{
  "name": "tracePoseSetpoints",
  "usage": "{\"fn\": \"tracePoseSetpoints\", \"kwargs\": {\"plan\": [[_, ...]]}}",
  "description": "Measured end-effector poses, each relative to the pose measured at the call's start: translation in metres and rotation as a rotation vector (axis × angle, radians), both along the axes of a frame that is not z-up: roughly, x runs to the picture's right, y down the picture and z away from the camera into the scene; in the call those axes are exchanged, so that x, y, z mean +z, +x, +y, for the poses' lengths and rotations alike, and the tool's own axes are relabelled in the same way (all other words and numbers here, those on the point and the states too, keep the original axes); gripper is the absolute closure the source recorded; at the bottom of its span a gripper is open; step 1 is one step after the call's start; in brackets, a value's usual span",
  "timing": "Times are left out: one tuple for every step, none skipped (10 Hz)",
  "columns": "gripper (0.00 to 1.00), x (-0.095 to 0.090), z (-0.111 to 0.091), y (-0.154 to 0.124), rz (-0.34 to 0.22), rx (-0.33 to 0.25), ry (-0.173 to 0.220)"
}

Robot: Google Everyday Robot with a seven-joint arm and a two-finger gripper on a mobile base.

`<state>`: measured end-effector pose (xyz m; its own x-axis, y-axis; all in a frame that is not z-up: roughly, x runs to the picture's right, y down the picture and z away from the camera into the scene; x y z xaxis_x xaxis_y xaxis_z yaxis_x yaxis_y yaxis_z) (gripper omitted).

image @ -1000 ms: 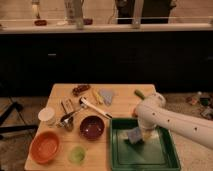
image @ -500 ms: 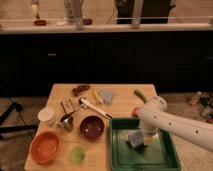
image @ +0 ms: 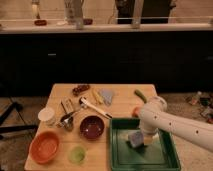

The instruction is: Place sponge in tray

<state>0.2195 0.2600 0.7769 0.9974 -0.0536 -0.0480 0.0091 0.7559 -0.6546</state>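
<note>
The white arm (image: 175,125) reached in from four o'clock, bending down over the tray (image: 165,157), which sat at the five o'clock corner of the wooden bench (image: 125,92). The tool (image: 142,140) hung low inside the tray, its fingers pinched on the sponge (image: 135,138). The sponge, a small blue-grey block, was over the middle of the tray's shiny green floor; whether it touched the floor could not be told.

Around the tray the bench was crowded. Just beside the tray's nine o'clock rim sat a dark maroon bowl (image: 92,127). Further toward eight o'clock lay an orange bowl (image: 44,147), and between it and the tray a small pale green dish (image: 76,153). At nine o'clock of the maroon bowl stood a white cup (image: 48,116), with a metal utensil (image: 69,119) lying between them. A long white-handled tool (image: 94,107) lay slantwise toward the tray's eleven o'clock corner, its tip near the rim. Beyond it, toward twelve o'clock, rested a pale grey-blue cloth (image: 106,95) and a small dark item (image: 80,89). A green vegetable-like thing (image: 140,95) lay near the bench's one o'clock edge, with something orange-red (image: 135,111) just behind the arm's elbow. Nothing lay between the sponge and the tray floor.
</note>
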Motion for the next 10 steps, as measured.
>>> {"fn": "tracePoseSetpoints", "kwargs": {"plan": [[0.98, 0.0000, 0.0000, 0.0001, 0.000, 0.000, 0.000], [0.98, -0.0001, 0.0001, 0.0002, 0.000, 0.000, 0.000], [0.99, -0.0001, 0.0002, 0.0004, 0.001, 0.001, 0.000], [1.00, -0.0002, 0.0002, 0.0005, 0.001, 0.001, 0.000], [0.95, -0.0002, 0.0003, 0.0006, 0.001, 0.001, 0.000], [0.87, -0.0002, 0.0002, 0.0007, 0.001, 0.001, 0.000], [0.76, -0.0002, 0.0003, 0.0007, 0.001, 0.001, 0.000], [0.66, -0.0002, 0.0003, 0.0007, 0.001, 0.001, 0.000], [0.56, -0.0002, 0.0003, 0.0007, 0.001, 0.001, 0.000], [0.46, -0.0002, 0.0003, 0.0007, 0.001, 0.001, 0.000]]}}
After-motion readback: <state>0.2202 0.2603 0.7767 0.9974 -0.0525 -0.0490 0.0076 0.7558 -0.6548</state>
